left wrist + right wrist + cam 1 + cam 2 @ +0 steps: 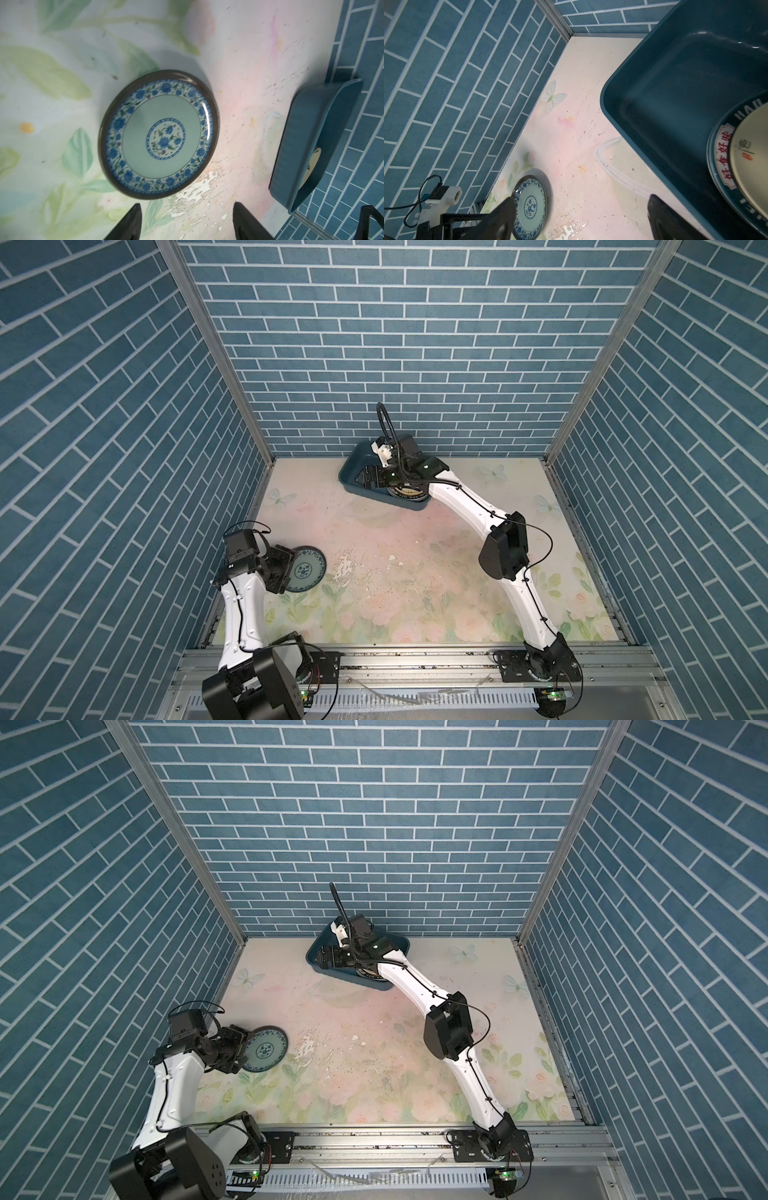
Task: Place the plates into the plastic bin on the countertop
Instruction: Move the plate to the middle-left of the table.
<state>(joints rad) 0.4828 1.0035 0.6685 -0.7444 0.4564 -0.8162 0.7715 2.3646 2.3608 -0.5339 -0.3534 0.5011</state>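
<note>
Rose-printed countertop (415,539) is seen bearing a teal patterned plate (306,569) near its left edge, just ahead of the left gripper (187,224), its jaws spread and empty. By the back wall, a lettered-rim plate (720,149) lies in the plastic bin (350,472), above which the right gripper (581,220) is seen, parted wide and empty.

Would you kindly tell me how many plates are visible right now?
2. A teal patterned plate lies on the countertop; a lettered-rim plate sits inside the plastic bin. More may be hidden beneath it.
</note>
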